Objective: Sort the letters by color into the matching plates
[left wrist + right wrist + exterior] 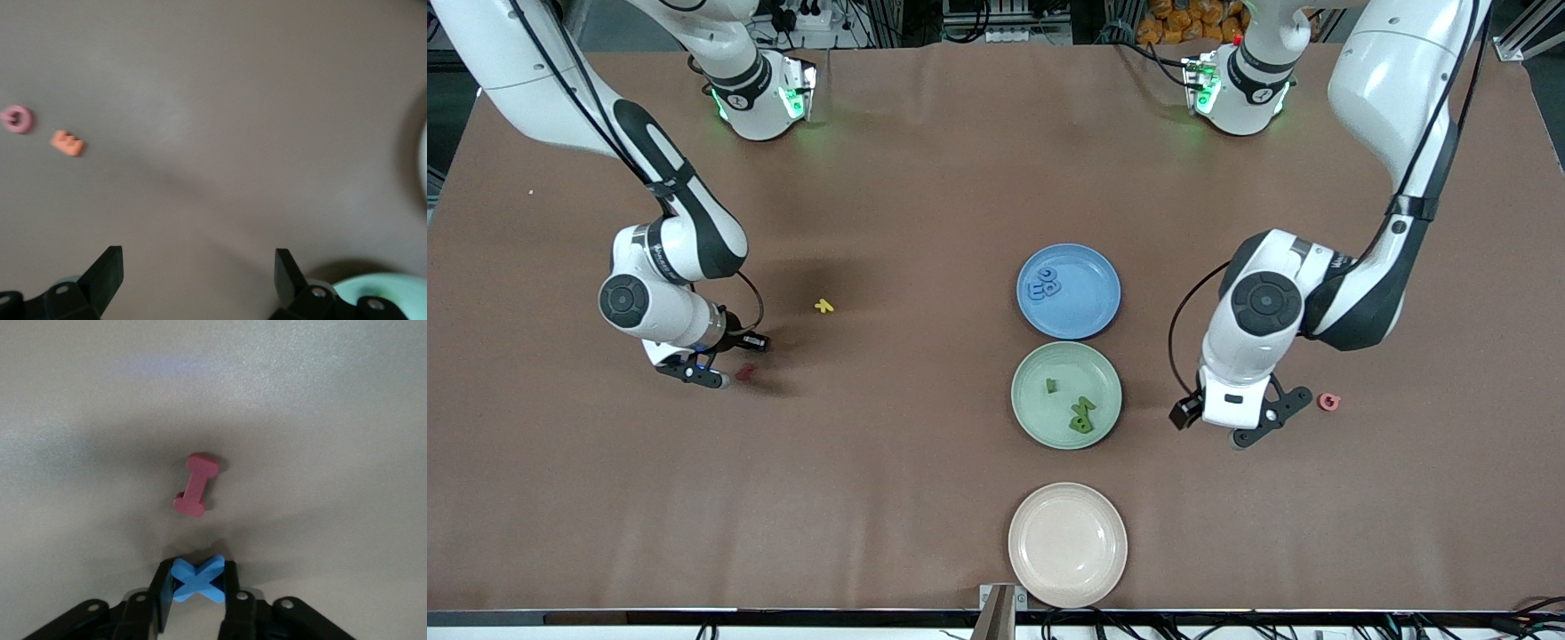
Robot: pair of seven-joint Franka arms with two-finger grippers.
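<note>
Right gripper (197,581) clamps a blue X (198,579) between its jaws, red letter (196,485) just ahead; next carry to blue plate (1106,307); left gripper (199,273) wide, empty, moving.

The right arm reaches down from its base at the top of the front view, elbow bent and wrist turned low, its claw (710,377) just above the worktop at that arm's end with both fingers (162,590) pressed against a blue X-shaped letter (197,579). The left arm folds down in the same way at its own end, its claw (1249,427) held well above the worktop with the fingers (107,270) spread wide and nothing between them.
</note>
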